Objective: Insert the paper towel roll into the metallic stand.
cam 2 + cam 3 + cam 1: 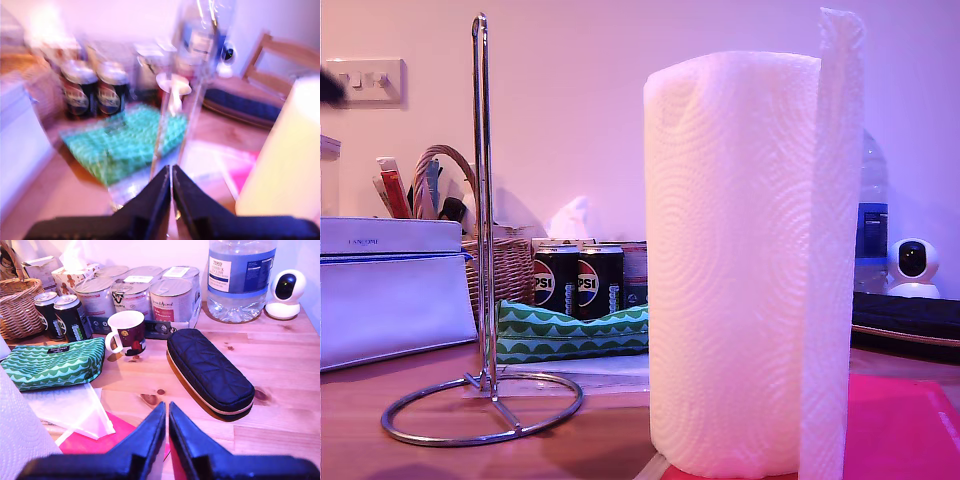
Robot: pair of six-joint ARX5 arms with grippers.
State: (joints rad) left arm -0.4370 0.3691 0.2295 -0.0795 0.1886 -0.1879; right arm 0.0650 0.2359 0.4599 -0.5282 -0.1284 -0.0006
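Observation:
The paper towel roll (735, 260) stands upright on a pink mat (900, 430) at the exterior view's right, its loose sheet flap (830, 250) hanging down its side. The metallic stand (481, 200) stands bare at the exterior view's left, its ring base (480, 415) on the wooden table. Only a blurred edge of my first gripper shows in the exterior view. In the blurred first wrist view my first gripper (171, 169) is shut on nothing, with the stand's rod (156, 150) a faint streak ahead of it and the roll (290, 165) off to one side. My second gripper (166, 405) is shut and empty, beside the roll (20, 440).
Behind the stand lie a green patterned pouch (570, 335), two cola cans (578, 282), a wicker basket (505, 265) and a white case (390, 290). Ahead of the second gripper are a black case (210, 370), a mug (127, 332), tins (132, 297), a water bottle (240, 275) and a small camera (285, 292).

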